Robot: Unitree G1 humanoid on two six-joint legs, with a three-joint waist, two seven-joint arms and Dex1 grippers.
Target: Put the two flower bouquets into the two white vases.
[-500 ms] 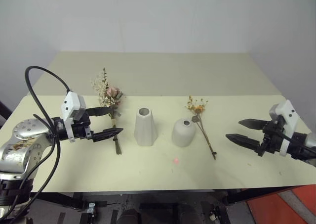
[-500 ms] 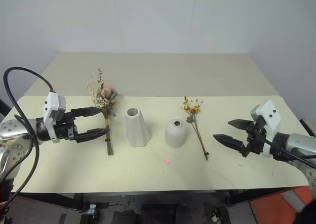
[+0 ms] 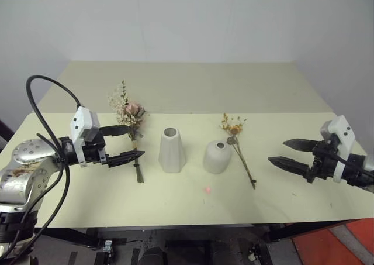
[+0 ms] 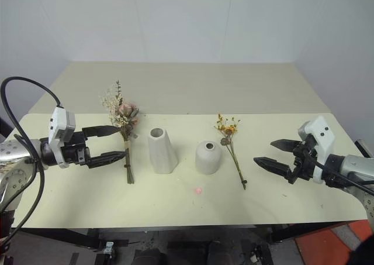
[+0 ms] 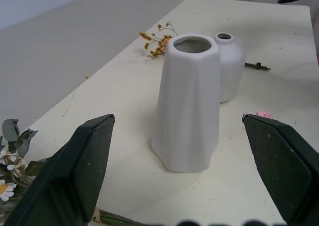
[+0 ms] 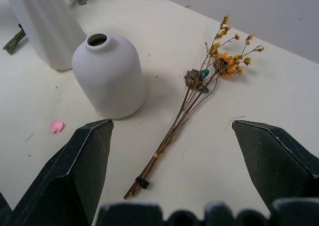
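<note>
The pink-rose bouquet [image 3: 131, 120] lies flat on the table [image 3: 193, 89], on the robot's-left side of the tall cone vase [image 3: 172, 150] and close beside it without touching. Its long axis runs nearly away from the robot: blooms at the far end, bare stems [image 3: 138, 168] at the near end, about level with the cone vase's base.

The left gripper [image 3: 131, 142] hovers over those stems from the side away from the cone vase, fingers spread wide and empty, pointing across toward the vase. So the fingers lie roughly crosswise to the stems, which suits a pinch on the stalks just below the blooms. This arm is plainly the nearer one for this bunch.

On the cone vase's other side stands the squat vase [image 3: 217, 157], and past it lies the yellow sprig [image 3: 238, 148], blooms far, thin stem slanting toward the robot and outward. The right gripper [image 3: 277, 151] hangs beyond that stem, well apart from it, likewise spread wide and holding nothing, aimed back toward the squat vase. In my judgement each arm takes the bunch on its own side.
</note>
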